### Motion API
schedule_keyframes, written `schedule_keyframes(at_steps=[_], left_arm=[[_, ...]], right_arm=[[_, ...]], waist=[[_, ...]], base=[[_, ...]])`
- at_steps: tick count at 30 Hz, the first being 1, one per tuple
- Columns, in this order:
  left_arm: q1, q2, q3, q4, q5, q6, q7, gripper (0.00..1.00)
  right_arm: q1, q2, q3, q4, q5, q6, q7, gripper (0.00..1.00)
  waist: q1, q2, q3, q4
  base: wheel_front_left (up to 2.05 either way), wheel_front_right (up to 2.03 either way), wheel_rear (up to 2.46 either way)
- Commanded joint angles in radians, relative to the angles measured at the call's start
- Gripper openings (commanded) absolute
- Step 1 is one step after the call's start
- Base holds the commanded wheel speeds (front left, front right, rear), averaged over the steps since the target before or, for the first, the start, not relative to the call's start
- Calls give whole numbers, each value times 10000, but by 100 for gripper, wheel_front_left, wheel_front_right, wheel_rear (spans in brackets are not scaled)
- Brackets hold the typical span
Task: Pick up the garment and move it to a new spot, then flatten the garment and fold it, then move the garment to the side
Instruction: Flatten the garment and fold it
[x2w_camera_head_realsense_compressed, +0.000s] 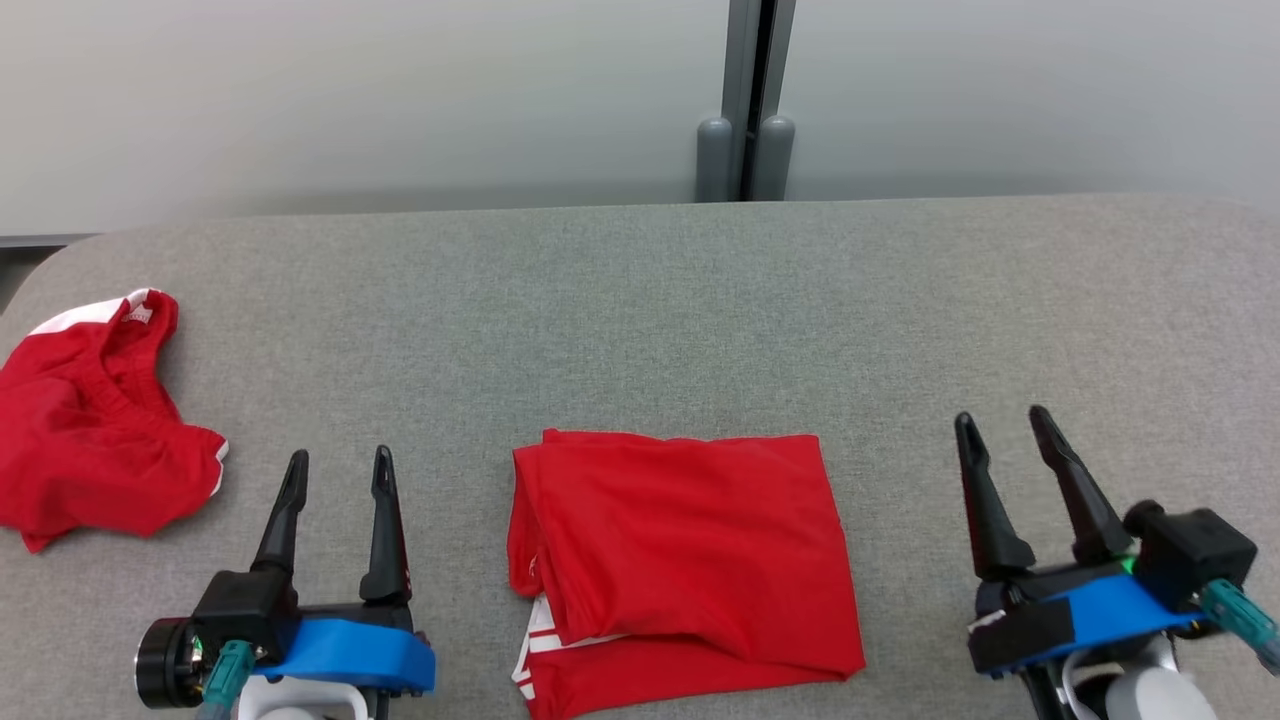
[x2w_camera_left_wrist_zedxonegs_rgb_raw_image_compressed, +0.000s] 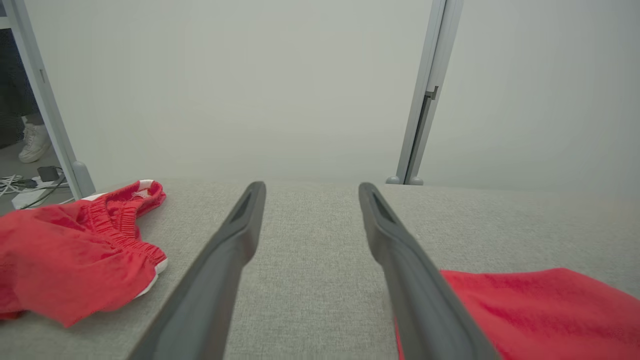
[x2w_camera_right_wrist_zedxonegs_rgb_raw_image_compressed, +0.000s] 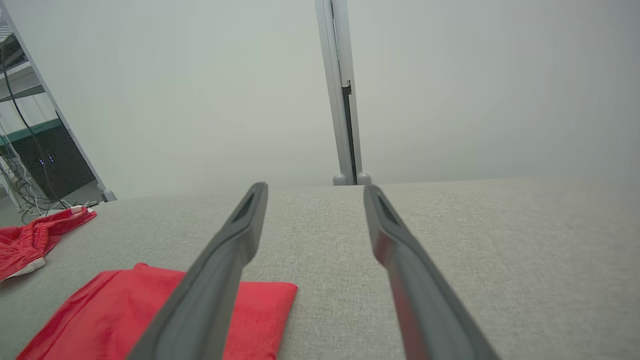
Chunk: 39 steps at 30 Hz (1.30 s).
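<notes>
Grey fabric tabletop (x2w_camera_head_realsense_compressed: 700, 300): folded red garment (x2w_camera_head_realsense_compressed: 690, 560) lies near-centre, crumpled red shorts (x2w_camera_head_realsense_compressed: 90, 440) far left. Left gripper (x2w_camera_head_realsense_compressed: 340, 455) and right gripper (x2w_camera_head_realsense_compressed: 1002, 416) flank the fold, jaws wide, empty. Folding looks finished, so both likely stand clear before the sideways move.

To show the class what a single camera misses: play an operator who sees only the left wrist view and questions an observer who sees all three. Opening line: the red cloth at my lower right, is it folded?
Observer: Yes; the head view shows the folded garment as a neat rectangle, with white stripes at its near left corner.
Operator: Is my finger touching it?
Observer: No; bare table separates the left gripper from it.
Operator: Where is the other arm?
Observer: The right gripper stands open to the garment's right, apart from it.
</notes>
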Motion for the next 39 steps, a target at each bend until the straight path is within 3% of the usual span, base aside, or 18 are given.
schedule_keyframes(at_steps=[1,8,13,22,29,39], left_arm=[[89,-12,39,24,40,34,-45,100],[309,-13,35,37,123,58,-45,100],[383,-13,-213,41,-32,-144,-45,100],[621,-11,-2059,504,124,-638,171,100],[921,131,-3070,440,-78,-743,626,100],[791,226,-3566,1192,-460,-790,848,100]], right_arm=[[253,49,-155,-122,-67,6,24,100],[1050,129,-951,-508,-186,6,139,100],[1113,129,-966,-488,-56,6,159,100],[1019,128,-1009,-408,-150,6,220,100],[1024,127,-998,-376,-182,6,257,100],[893,127,-943,-246,-185,6,280,100]], waist=[[0,-1,-48,-8],[0,-1,-180,43],[0,-1,-187,36],[0,-1,-232,156],[0,-1,-209,193],[0,-1,-131,116]], base=[[0,0,0],[0,0,0],[0,0,0],[0,0,0],[0,0,0],[0,0,0]])
